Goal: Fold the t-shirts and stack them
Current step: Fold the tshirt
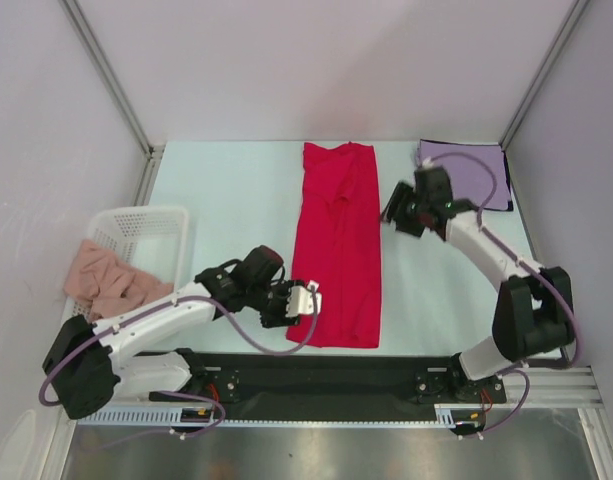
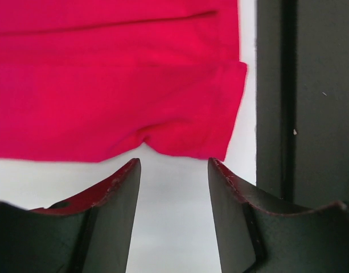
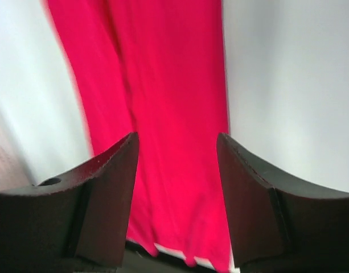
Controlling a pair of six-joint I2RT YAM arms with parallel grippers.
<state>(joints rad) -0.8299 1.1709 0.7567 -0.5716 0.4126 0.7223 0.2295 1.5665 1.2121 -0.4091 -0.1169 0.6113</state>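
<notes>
Left fingers (image 2: 114, 199) spread, red t-shirt (image 2: 106, 85) just ahead; right fingers (image 3: 111, 187) spread, clear of it.

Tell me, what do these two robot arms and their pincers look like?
The left arm and right arm both have white shells on the long segments, with chunky black joints and bases. A thin purple cable loops loosely along each. The left gripper and right gripper each end in two dark, wedge-shaped fingers with smooth inner faces.
</notes>
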